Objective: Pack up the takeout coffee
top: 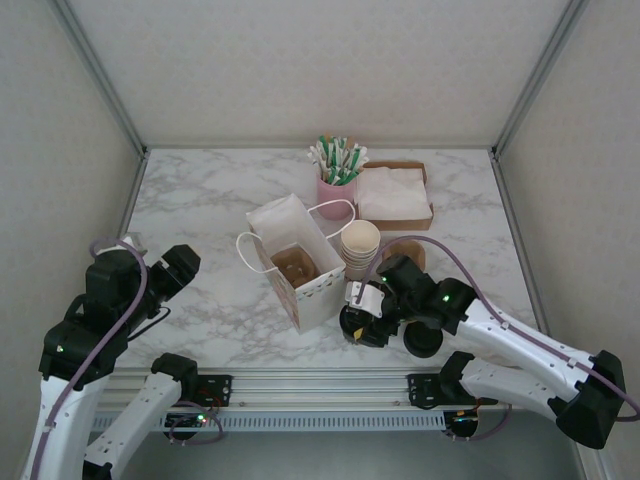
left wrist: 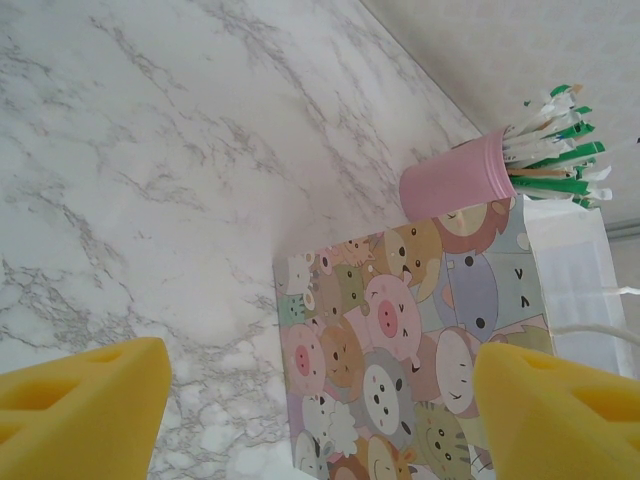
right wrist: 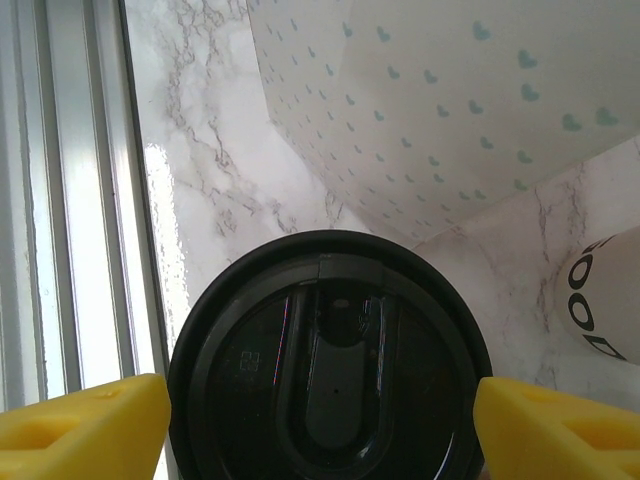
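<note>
Just beside the gift bag (top: 322,296), right hand (right wrist: 320,392) astride the takeout coffee (right wrist: 330,350), grip unclear; left hand (left wrist: 320,352) apart, empty.

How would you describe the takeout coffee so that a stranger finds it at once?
Start at the open paper gift bag in the middle of the marble table. Just right of it, toward the near edge, the takeout coffee stands between the yellow fingers of the right gripper. Unlike the stack of lidless cream cups behind it, it wears a round black lid.
</note>
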